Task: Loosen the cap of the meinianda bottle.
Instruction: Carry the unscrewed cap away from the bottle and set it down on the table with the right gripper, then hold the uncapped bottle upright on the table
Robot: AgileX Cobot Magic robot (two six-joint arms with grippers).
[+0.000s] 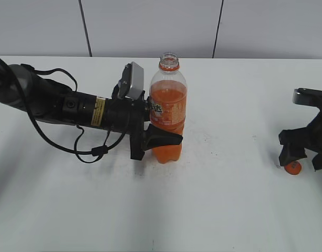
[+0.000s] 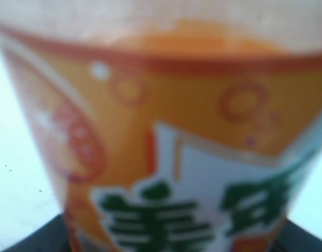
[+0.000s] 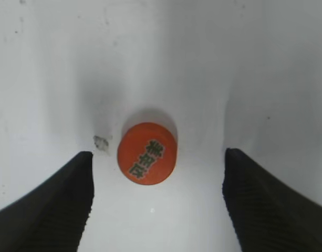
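On the left, the left gripper point(image 1: 163, 139) is clamping the meinianda bottle point(image 1: 167, 113) low around its body, fingers closed on the plastic just below the label, and the bottle is standing upright on the white table point(image 1: 213, 210). The left wrist view is showing nothing but blurred orange label point(image 2: 166, 157) pressed up close, so that hold looks tight. The bottle's mouth is sitting open, threads bare, orange neck ring showing; drink is filling it to about the shoulder. With that much liquid it looks fairly heavy and bottom-steady, but the thin clear wall probably gives under squeeze, so a grip on the ribbed lower body or the label band seems the safer place, and with no cap on, any tilt risks a spill.

Moving right across bare table, the cap point(image 1: 293, 168) is lying flat on the surface, top face up, well apart from the bottle. The right gripper point(image 3: 158, 205) is hovering over it with jaws spread wide, one finger on each side, neither touching, nothing held. The cap looks light, stiff and small; its side wall is where the fingers would take it, and it could skid on the smooth tabletop. The loosening looks done, and more: the cap is fully off.
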